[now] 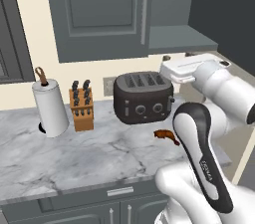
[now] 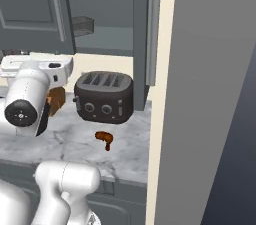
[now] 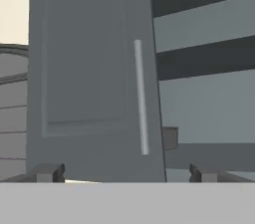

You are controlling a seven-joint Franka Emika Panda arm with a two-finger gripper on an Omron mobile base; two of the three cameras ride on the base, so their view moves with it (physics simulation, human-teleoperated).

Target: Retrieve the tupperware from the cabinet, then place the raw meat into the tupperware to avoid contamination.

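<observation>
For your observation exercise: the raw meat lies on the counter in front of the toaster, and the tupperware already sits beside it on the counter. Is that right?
Not quite. The raw meat does lie before the toaster, but the tupperware sits on the cabinet shelf, as the right base view shows.

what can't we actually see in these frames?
- Tupperware: right base view, left part hidden by the cabinet door; hand view, only a sliver past the door edge.
- Knife block: right base view, mostly behind the arm.
- Cabinet shelf: left base view, left part hidden by the cabinet door.
</observation>
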